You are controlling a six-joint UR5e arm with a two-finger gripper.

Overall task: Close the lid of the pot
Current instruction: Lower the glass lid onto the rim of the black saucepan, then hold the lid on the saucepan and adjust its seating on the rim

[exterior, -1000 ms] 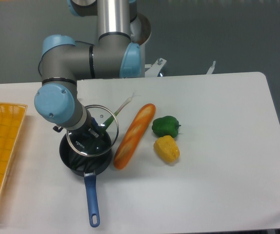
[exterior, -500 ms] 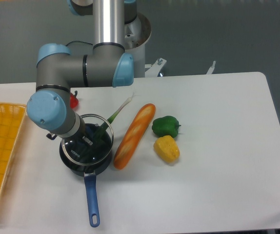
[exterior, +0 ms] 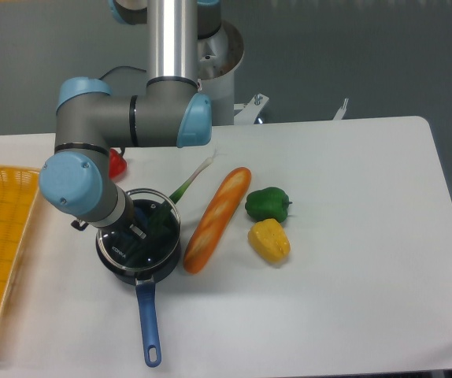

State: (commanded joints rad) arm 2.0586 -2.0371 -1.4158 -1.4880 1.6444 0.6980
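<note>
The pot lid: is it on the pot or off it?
On or nearly on: the pot lid lies roughly level over the pot, rims lined up. Whether it is fully seated, cannot tell.

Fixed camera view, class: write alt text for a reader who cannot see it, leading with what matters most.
A robot arm's gripper holds a glass pot lid over a black pot with a blue handle, on a white table. To the right lie a bread loaf, a green pepper and a yellow pepper; a yellow basket sits at the left edge.
</note>
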